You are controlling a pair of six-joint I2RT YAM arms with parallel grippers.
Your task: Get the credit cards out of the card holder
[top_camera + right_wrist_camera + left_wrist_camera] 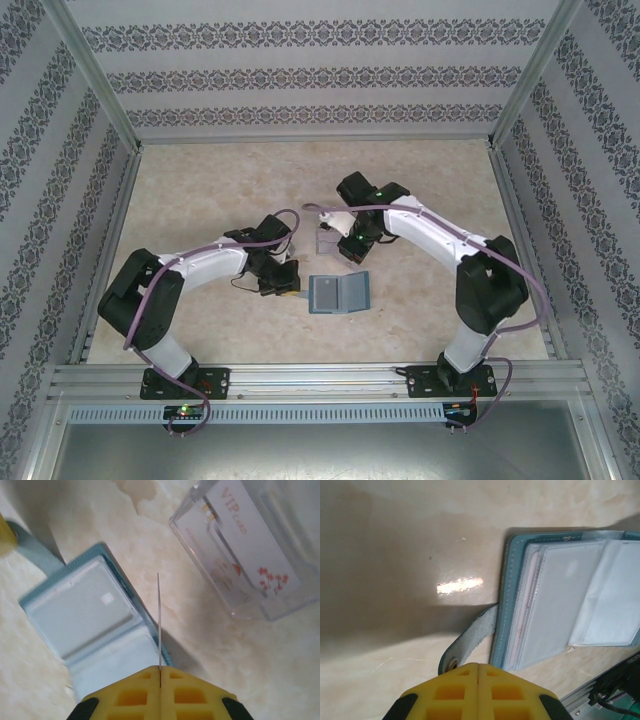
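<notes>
The teal card holder [340, 294] lies open on the table between the arms, its clear slotted sleeves [560, 605] facing up. My right gripper [160, 669] hangs just behind the holder's [85, 615] back edge. It is shut on a thin credit card [159, 620], seen edge-on and standing straight up from the fingertips. My left gripper [478, 665] is shut at the holder's left side with nothing showing between its fingers. The strap tab [470, 640] curves out from the holder, and its snap end lies right beside the left fingertip. Other cards are only faint shapes inside the sleeves.
A clear plastic box [250, 545] with a VIP card inside it stands just behind the holder, close to my right gripper [352, 247]. Aluminium rails [320, 378] run along the table's near edge, and patterned walls close in the sides.
</notes>
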